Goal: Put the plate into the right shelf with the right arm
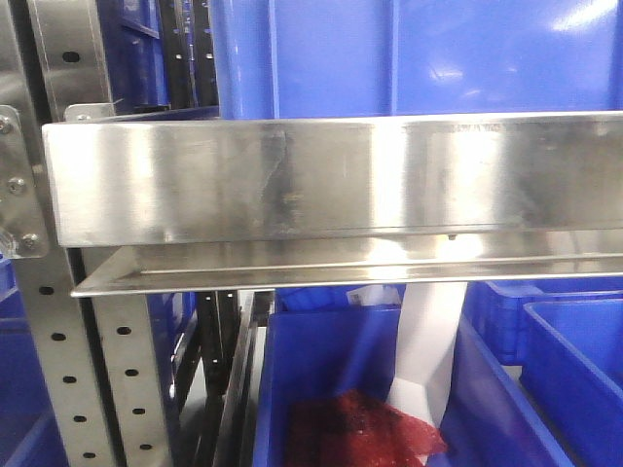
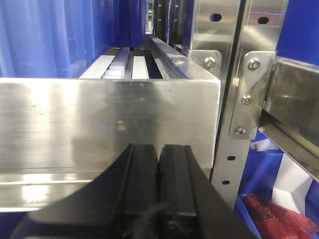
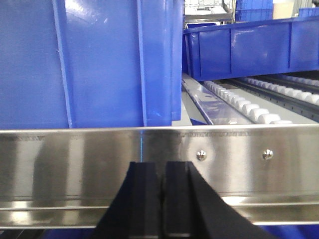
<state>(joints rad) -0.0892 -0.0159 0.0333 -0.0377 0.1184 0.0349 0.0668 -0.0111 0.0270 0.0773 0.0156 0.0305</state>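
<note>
The plate is out of view in every frame. The right shelf (image 1: 331,180) fills the front view with its wide brushed steel lip, and that lip (image 3: 75,159) runs across the right wrist view too. My right gripper (image 3: 163,163) is shut, with nothing between its black fingers, and sits just in front of the lip. My left gripper (image 2: 158,147) is also shut on nothing, close to another steel lip (image 2: 99,124) beside a perforated upright (image 2: 244,89).
Big blue bins (image 1: 409,53) (image 3: 94,59) stand on the shelf level behind the lip. White rollers (image 3: 249,107) run back at the right. A lower blue bin (image 1: 321,389) holds red mesh (image 1: 360,428) and white paper (image 1: 428,350).
</note>
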